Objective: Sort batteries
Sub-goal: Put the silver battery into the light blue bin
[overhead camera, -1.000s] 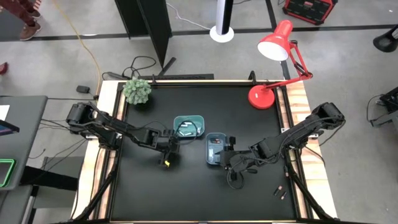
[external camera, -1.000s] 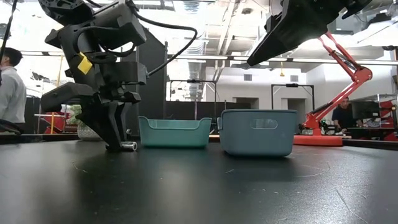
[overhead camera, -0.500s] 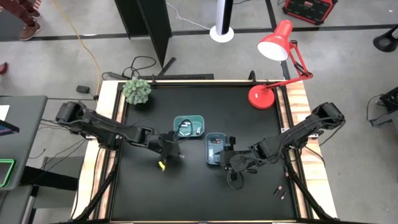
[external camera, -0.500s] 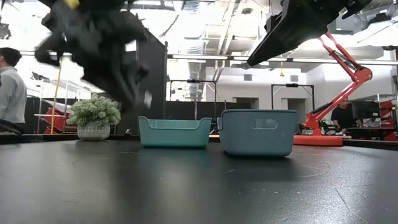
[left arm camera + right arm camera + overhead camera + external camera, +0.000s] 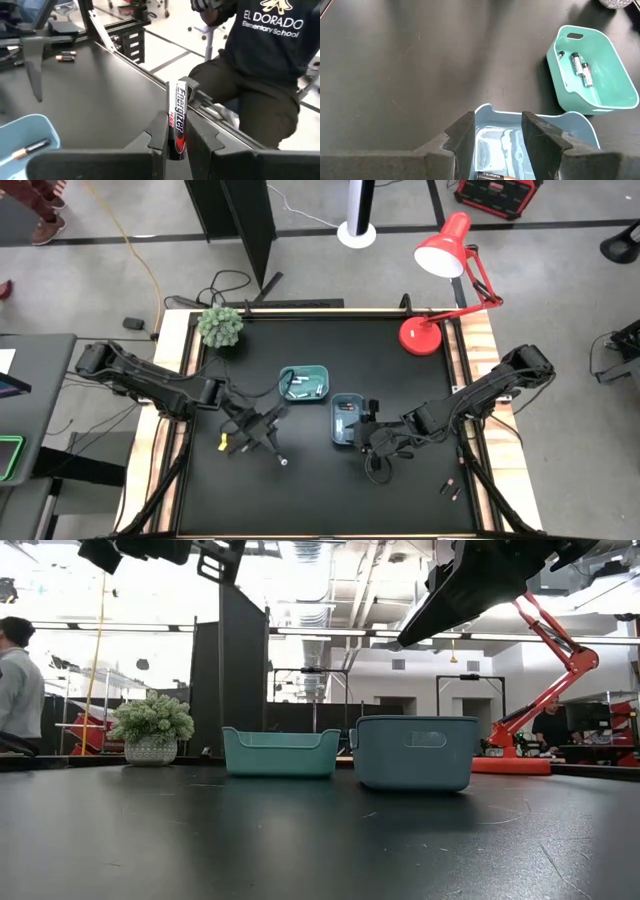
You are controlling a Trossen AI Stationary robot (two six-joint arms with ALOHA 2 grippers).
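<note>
Take the teal tray (image 5: 304, 383) as your mark: your left gripper (image 5: 176, 131) hangs in front of it, fingers pinching an upright silver battery (image 5: 178, 120) (red and black at its base). Your right gripper (image 5: 496, 131) waits over the blue tray (image 5: 532, 148) just beside the teal one, fingers spread, a dark battery (image 5: 491, 176) below. Three silver batteries (image 5: 581, 67) lie inside the teal tray.
</note>
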